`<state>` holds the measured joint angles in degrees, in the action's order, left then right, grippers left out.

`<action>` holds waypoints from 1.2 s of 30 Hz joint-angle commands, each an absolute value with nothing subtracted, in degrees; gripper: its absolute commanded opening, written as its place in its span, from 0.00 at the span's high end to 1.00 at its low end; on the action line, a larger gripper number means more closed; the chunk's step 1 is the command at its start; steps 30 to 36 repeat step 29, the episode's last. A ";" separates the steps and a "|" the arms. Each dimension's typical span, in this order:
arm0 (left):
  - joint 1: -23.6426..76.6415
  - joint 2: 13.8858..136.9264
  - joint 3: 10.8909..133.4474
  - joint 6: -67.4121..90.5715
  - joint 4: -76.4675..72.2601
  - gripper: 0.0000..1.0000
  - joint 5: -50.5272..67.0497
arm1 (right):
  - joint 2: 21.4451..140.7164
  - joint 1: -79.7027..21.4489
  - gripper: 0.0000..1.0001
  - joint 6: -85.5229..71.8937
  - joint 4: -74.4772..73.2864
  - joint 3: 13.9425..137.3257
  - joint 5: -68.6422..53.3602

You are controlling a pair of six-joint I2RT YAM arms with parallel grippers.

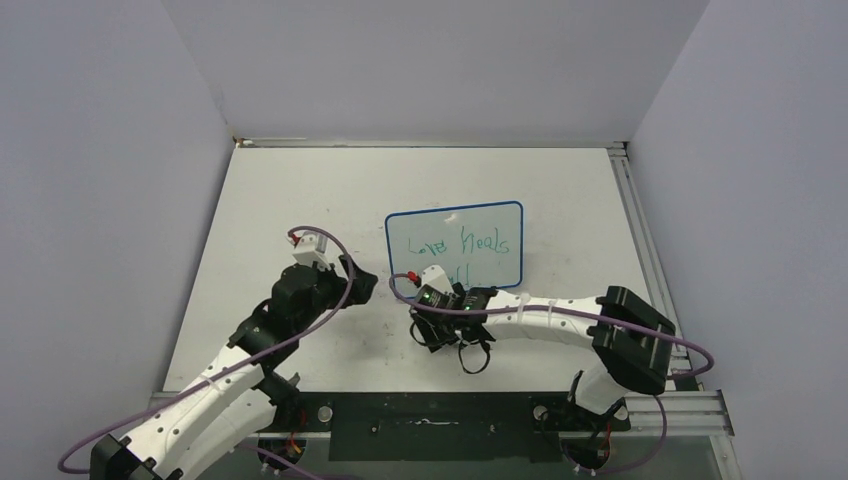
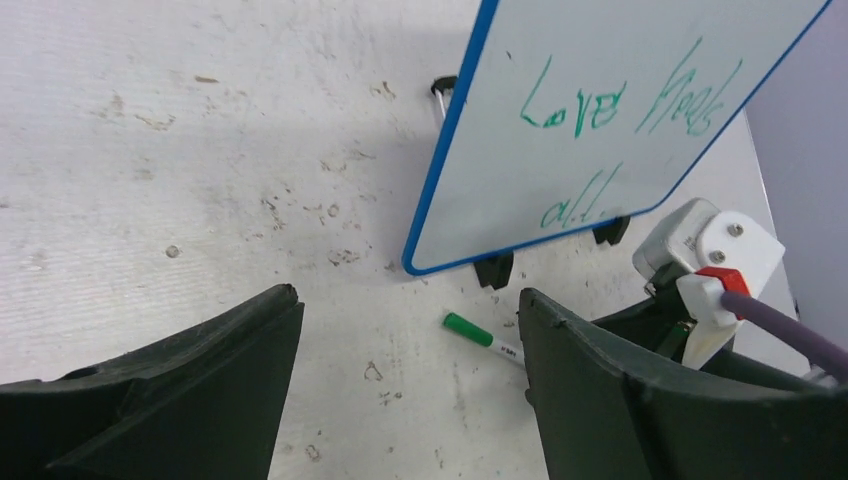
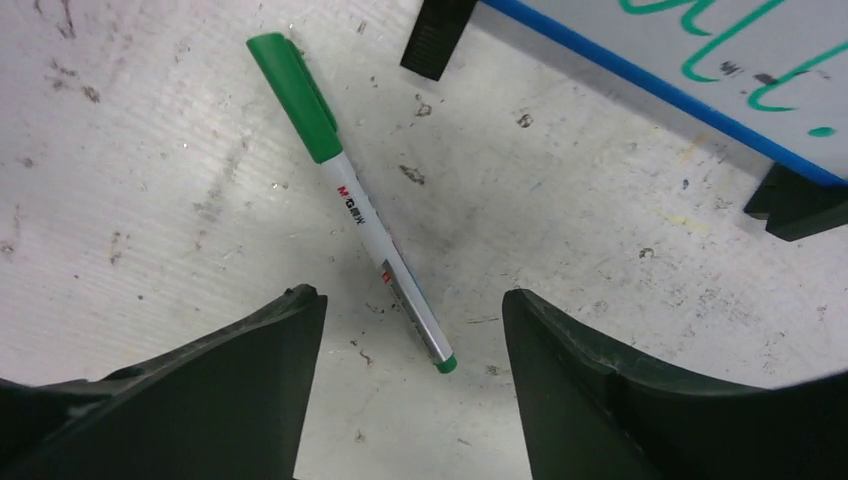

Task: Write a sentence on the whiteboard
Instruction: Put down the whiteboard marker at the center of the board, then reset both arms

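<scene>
The whiteboard [image 1: 455, 228] stands tilted on black feet [image 3: 437, 35] at mid-table, blue-rimmed. The sentence [image 1: 462, 245] in green reads "Love Heals all" in two lines; it also shows in the left wrist view [image 2: 620, 110]. A capped green-and-white marker [image 3: 345, 195] lies flat on the table just in front of the board's lower left corner; it also shows in the left wrist view [image 2: 480, 335]. My right gripper [image 3: 410, 297] is open and empty, with the marker's tail end between its jaws on the table. My left gripper [image 2: 408, 300] is open and empty, left of the board.
The white tabletop [image 1: 300, 200] is scuffed and walled at the back and sides. The right arm's white wrist camera [image 2: 710, 245] with its purple cable sits close to my left gripper's right finger. An aluminium rail [image 1: 640, 230] runs along the right edge.
</scene>
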<state>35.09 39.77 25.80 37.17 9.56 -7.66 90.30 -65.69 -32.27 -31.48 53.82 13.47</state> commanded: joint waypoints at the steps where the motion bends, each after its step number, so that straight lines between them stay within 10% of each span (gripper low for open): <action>1: 30.59 39.34 31.98 35.81 16.35 0.20 -7.10 | 82.70 -62.36 0.28 -31.02 -28.33 53.66 12.96; 10: 21.03 38.49 44.23 25.96 25.55 0.03 -13.04 | 65.79 -48.91 0.00 -24.33 -19.26 47.62 11.44; 21: 20.83 36.10 45.96 15.65 24.23 0.04 -32.15 | 42.38 -25.09 0.09 -18.33 -0.51 32.58 9.77; 36: 20.83 34.79 44.56 14.54 23.55 0.04 -30.84 | 41.52 -22.94 0.09 -16.48 -0.62 32.70 11.88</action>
